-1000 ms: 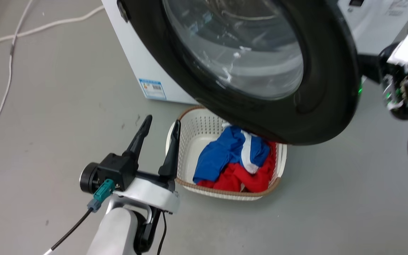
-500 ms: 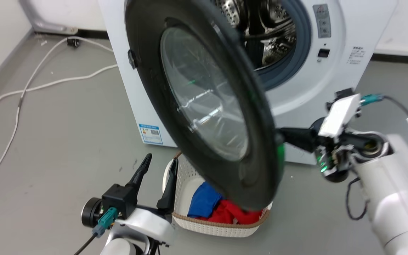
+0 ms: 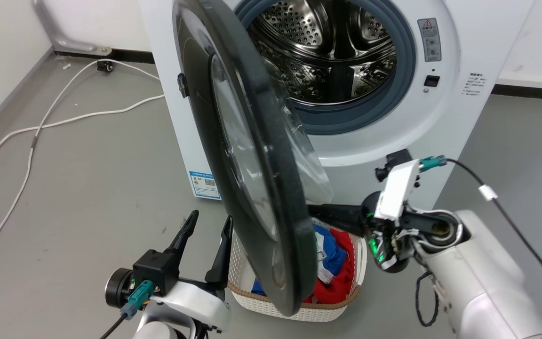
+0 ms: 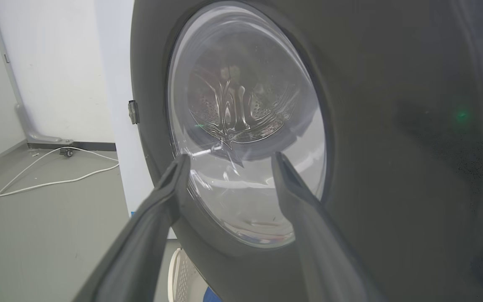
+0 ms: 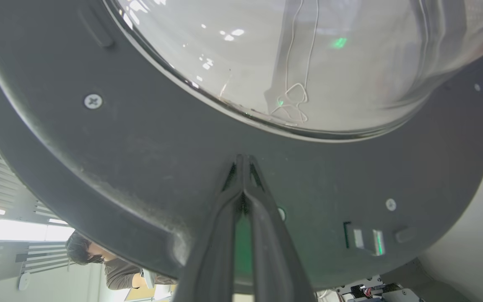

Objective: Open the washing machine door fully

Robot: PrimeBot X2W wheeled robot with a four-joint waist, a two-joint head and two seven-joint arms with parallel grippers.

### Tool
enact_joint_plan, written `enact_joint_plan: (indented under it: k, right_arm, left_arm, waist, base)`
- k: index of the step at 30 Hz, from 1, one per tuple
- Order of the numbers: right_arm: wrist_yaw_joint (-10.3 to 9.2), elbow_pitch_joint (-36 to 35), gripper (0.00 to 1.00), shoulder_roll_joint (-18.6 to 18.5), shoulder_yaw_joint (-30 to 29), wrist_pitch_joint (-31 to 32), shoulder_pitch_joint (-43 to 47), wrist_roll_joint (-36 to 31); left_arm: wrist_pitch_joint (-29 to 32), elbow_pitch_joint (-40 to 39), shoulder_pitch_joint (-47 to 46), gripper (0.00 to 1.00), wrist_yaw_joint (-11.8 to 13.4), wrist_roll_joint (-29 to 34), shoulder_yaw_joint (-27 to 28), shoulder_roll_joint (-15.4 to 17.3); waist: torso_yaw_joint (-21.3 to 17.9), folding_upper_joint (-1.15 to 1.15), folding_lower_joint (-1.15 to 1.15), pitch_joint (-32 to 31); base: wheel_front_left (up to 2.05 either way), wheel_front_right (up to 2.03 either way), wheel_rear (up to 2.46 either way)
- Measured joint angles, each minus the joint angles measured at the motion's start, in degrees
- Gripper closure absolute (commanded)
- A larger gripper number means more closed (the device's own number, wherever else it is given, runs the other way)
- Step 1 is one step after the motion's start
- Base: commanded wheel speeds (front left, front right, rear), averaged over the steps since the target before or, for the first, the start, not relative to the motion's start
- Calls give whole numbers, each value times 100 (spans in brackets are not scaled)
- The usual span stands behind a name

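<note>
Washing machine door hangs from its hinge at the left edge of the washing machine front. I judge it roughly half open. It is edge-on to my head view, with its lower rim over the laundry basket.

Right gripper is the nearer one. Its 2 fingers are pinched together on nothing, and the tips appear to touch the door's inner face just below the glass bowl, so my push goes leftward, away from the drum.

Left gripper is spread and empty. It faces the outer glass and stays apart from it.

Writing: blue sticker at the front's lower left corner and warning label right of the drum, neither legible. No brand visible.
</note>
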Motion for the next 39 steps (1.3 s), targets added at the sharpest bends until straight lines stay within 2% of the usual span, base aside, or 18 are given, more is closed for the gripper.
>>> enact_joint_plan:
  k: [5, 10, 15, 21, 23, 24, 25, 26, 29, 32, 37, 39]
  right_arm:
    - [0, -138, 100, 32, 481, -469, 128, 326]
    - [0, -197, 100, 34, 498, -1128, 221, 476]
    - [1, -531, 100, -94, 169, -1558, 642, 582]
    - [1, -1333, 100, -590, -455, -2250, 1583, 759]
    - [0, -1723, 100, -864, -750, -2736, 2112, 706]
    - [0, -1869, 72, -928, -837, -2876, 2287, 688]
    - [1, -2013, 4, -982, -911, -3006, 2456, 671]
    - [1, -2153, 0, -1049, -958, -3132, 2627, 615]
    - [1, -2558, 0, -1205, -1126, -3589, 3054, 404]
    - [0, -2858, 0, -1411, -1217, -4223, 3308, -119]
    - [1, -3000, 0, -1769, -1149, -5379, 3432, -1946]
    - [1, -2985, 0, -1801, -1210, -5673, 3431, -2714]
  left_arm:
    - [-1, 38, 10, 0, -5, 12, 14, 0]
    - [0, 44, 23, 0, -7, 3, 38, -2]
    - [-1, 48, 91, 0, -7, -23, 92, -5]
    - [0, 54, 171, 0, -8, -26, 165, -12]
    - [-1, 63, 245, 0, -8, -29, 204, -12]
    - [-1, 63, 253, 0, -8, -30, 210, -12]
    - [-1, 60, 258, 0, -8, -30, 220, -13]
    - [-1, 60, 270, 0, -8, -30, 227, -18]
    - [-1, 55, 325, 0, -8, -31, 278, -16]
    - [-1, 52, 335, 0, -8, -27, 318, -16]
    - [-1, 64, 345, 0, -8, 13, 367, -20]
    - [-1, 76, 348, 0, -8, 14, 371, -21]
  waist:
    - [-77, 0, 0, -36]
    - [-197, 0, 1, -88]
    - [-349, 0, 1, -150]
    - [-507, 0, 1, -249]
    - [-582, 0, 1, -290]
    - [-607, 0, 1, -301]
    - [-629, 0, 1, -310]
    - [-652, 0, 1, -317]
    - [-719, 0, 1, -325]
    - [-766, 0, 1, -318]
    - [-786, 0, 1, -318]
    - [-776, 0, 1, -328]
  base:
    - [0, 0, 0]
    - [0, 0, 0]
    - [0, 0, 0]
    - [0, 0, 0]
    - [0, 0, 0]
    - [0, 0, 0]
    - [0, 0, 0]
    - [0, 0, 0]
    - [0, 0, 0]
    - [0, 0, 0]
    - [0, 0, 0]
    - [0, 0, 0]
